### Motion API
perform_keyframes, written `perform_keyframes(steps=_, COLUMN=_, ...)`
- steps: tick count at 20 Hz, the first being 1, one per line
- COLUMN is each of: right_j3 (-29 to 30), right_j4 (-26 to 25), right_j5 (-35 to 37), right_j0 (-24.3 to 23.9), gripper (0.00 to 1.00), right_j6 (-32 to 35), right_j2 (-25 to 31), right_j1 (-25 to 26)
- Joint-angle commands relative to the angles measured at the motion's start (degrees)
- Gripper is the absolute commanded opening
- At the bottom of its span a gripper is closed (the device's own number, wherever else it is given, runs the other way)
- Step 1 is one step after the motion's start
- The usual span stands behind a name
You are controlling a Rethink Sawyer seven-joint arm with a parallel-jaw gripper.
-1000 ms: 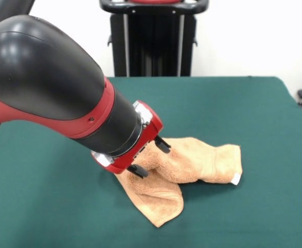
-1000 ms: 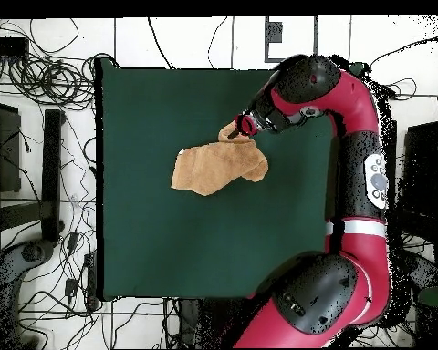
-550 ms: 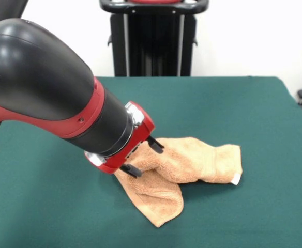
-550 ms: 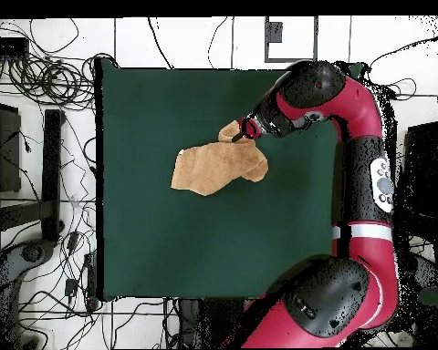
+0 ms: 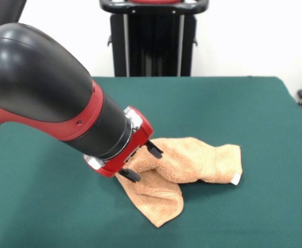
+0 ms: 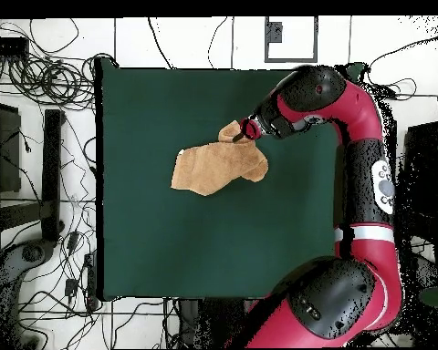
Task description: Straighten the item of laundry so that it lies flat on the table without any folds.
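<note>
You see the towel [image 5: 184, 173] lying crumpled on the green table [image 5: 254, 108], a little right of centre and low in the front view — one thick fold runs out to the right, ending at a small white tag [image 5: 236, 179], and another lobe points down toward the bottom edge of the frame. The gripper [image 5: 142, 162] sits at the towel's left end, its two black fingers [image 5: 154, 149] spread apart with a bunched ridge of cloth between them; you cannot tell whether they touch it. The red and black arm [image 5: 47, 98] fills the left half of the front view. In the overhead view the towel [image 6: 218, 164] lies above the middle of the table [image 6: 168, 246], and the gripper [image 6: 245, 128] meets its upper right corner
</note>
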Motion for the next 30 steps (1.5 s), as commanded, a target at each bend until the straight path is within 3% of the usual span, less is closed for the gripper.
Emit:
perform_keyframes(steps=1, right_j3=7.93, right_j4=-1.24, right_j5=-5.57, right_j0=1.85, gripper=1.00, right_j6=-16.99, right_j2=3.00, right_j1=0.18)
perform_keyframes(steps=6, right_j3=9.21, right_j4=-0.65, right_j5=-6.58, right_j0=1.49, gripper=1.00, right_j6=-17.17, right_j2=3.55, right_j1=0.93)
perform_keyframes(steps=12, right_j3=9.75, right_j4=1.37, right_j5=-2.10, right_j0=0.87, gripper=1.00, right_j6=-18.30, right_j2=4.91, right_j1=2.14)
perform_keyframes(steps=30, right_j3=16.39, right_j4=2.54, right_j5=-4.69, right_j0=-1.06, gripper=1.00, right_j6=-16.26, right_j2=6.74, right_j1=1.69)
